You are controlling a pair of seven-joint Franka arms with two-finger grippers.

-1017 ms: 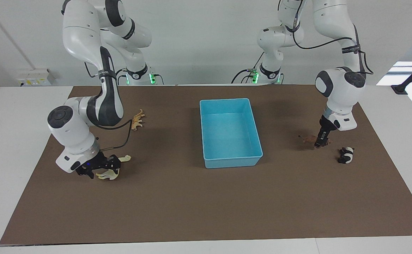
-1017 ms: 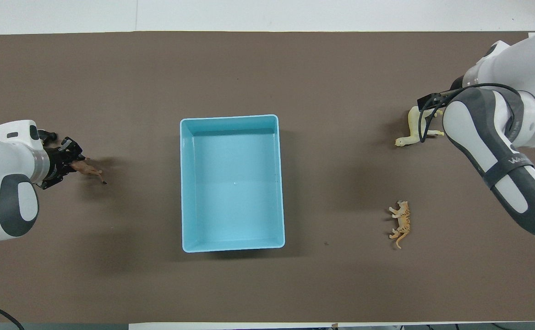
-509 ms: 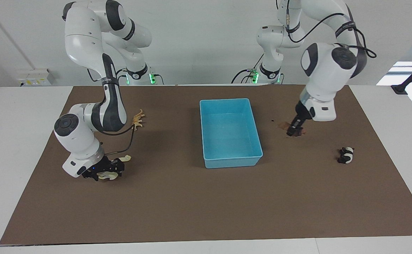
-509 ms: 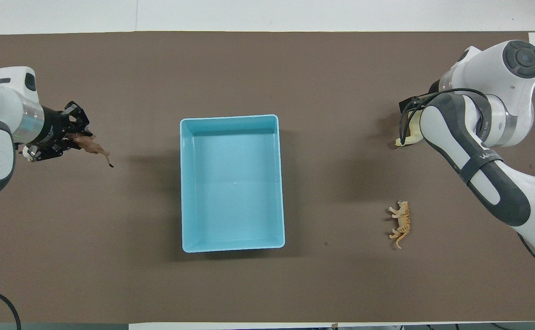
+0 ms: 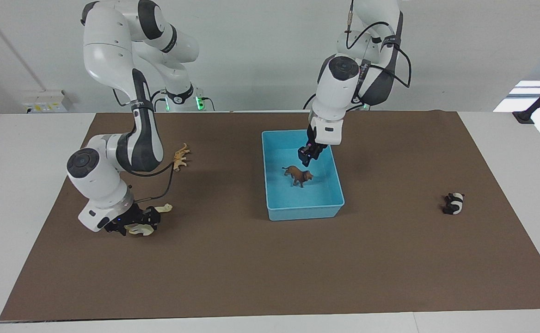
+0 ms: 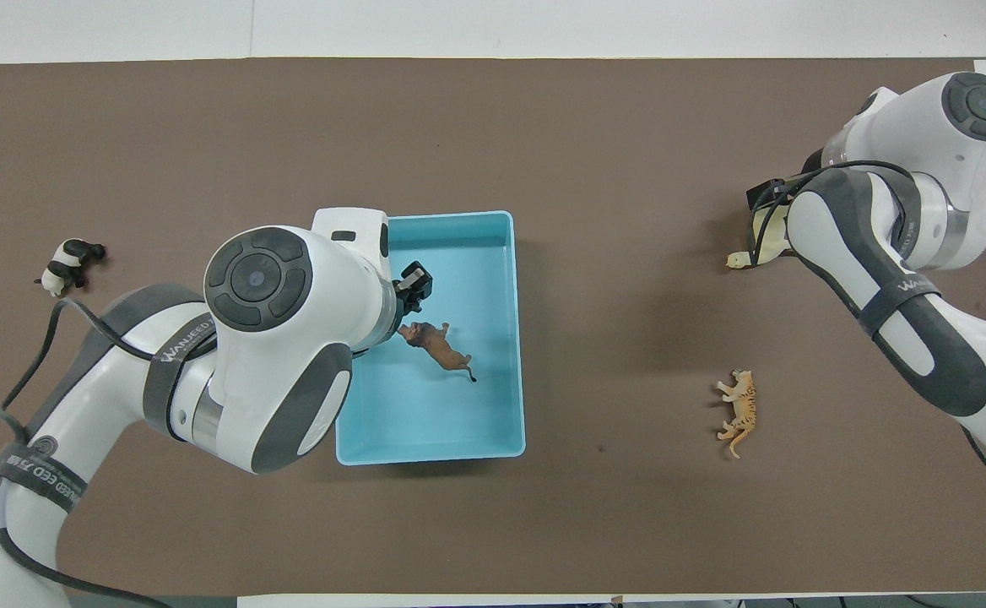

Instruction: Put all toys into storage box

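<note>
The light-blue storage box [image 5: 305, 212] [image 6: 430, 451] stands mid-table. The brown lion [image 5: 299, 175] [image 6: 438, 344] is inside it, just below my left gripper [image 5: 308, 155] [image 6: 413, 283], which hangs open over the box and no longer touches the toy. My right gripper [image 5: 133, 225] is down at the cream horse [image 5: 141, 230] [image 6: 759, 241] toward the right arm's end, open, with its fingers on either side of the toy, which lies on the mat. The orange tiger [image 5: 180, 157] [image 6: 739, 411] lies nearer to the robots than the horse. The panda [image 5: 453, 203] [image 6: 68, 263] lies toward the left arm's end.
A brown mat [image 5: 270, 268] covers most of the white table. The left arm's elbow and wrist hang over the box's side toward the left arm's end in the overhead view.
My left arm carried the lion from near the panda to over the box and let it go; the lion is now in the box. My right gripper sank lower around the horse.
</note>
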